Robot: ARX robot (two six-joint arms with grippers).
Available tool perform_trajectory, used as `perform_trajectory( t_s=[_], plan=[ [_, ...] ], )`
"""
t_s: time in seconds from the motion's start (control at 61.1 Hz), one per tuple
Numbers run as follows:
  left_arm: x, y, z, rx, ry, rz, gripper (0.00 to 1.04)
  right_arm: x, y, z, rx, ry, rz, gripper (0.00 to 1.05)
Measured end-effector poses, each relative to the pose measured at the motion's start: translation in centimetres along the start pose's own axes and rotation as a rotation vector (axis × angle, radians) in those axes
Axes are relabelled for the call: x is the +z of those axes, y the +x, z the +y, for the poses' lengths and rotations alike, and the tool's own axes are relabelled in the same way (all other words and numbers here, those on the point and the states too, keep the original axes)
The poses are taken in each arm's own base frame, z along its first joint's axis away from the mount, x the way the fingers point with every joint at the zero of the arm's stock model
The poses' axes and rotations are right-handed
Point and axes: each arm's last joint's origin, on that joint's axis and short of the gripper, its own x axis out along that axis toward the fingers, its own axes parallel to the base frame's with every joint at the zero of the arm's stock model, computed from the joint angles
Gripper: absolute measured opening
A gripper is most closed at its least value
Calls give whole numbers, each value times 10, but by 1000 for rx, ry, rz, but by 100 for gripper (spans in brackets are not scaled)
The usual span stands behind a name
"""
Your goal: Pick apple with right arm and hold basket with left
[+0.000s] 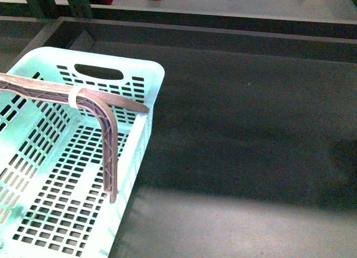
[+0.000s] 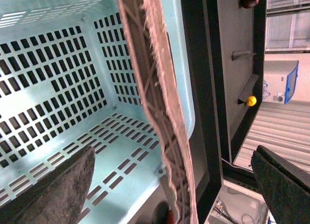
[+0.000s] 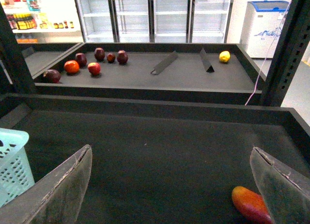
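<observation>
Shop aisle with glass-door fridges (image 3: 169,15) behind; dark tabletop (image 3: 160,146) in front, with a far tray (image 3: 184,76) beyond a raised rim (image 3: 145,94). Right pincer (image 3: 169,149) was spread wide and empty, aimed level across the tabletop. What I took for the apple (image 3: 94,68) sat upper left of the right wrist frame on the far tray among other fruit (image 3: 122,56), close together; it's round, so no axis to align. Left pincer (image 2: 174,151) was wide open too, straddling the basket (image 2: 48,64) handle (image 2: 160,88) without clamping it; basket sat lower left in the front frame.
</observation>
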Motion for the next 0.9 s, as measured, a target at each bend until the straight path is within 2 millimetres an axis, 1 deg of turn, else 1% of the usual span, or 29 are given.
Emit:
perform_trajectory(
  t_s=[0.18,0.213,0.294,0.327,0.376,0.442,0.589,0.622,0.687,0.769,0.9],
  plan=[
    [11,25,-7,36,-15,-1,98,0,0,0,0,0,0,96],
    [12,29,-8,44,-15,-3,97,0,0,0,0,0,0,96],
    [13,36,-9,60,-16,-2,83,0,0,0,0,0,0,96],
    [14,40,-9,67,-16,0,76,0,0,0,0,0,0,96],
    [14,42,-8,73,-17,4,69,0,0,0,0,0,0,96],
    [13,46,-7,85,-18,8,56,0,0,0,0,0,0,96],
    [11,52,-4,114,-19,14,33,0,0,0,0,0,0,96],
    [10,52,-5,112,-20,16,26,0,0,0,0,0,0,96],
    [10,53,-8,107,-42,13,16,0,0,0,0,0,0,96],
    [8,53,-10,100,-97,25,10,0,0,0,0,0,0,96],
    [2,49,-17,87,-90,40,9,0,0,0,0,0,0,96]
  ],
)
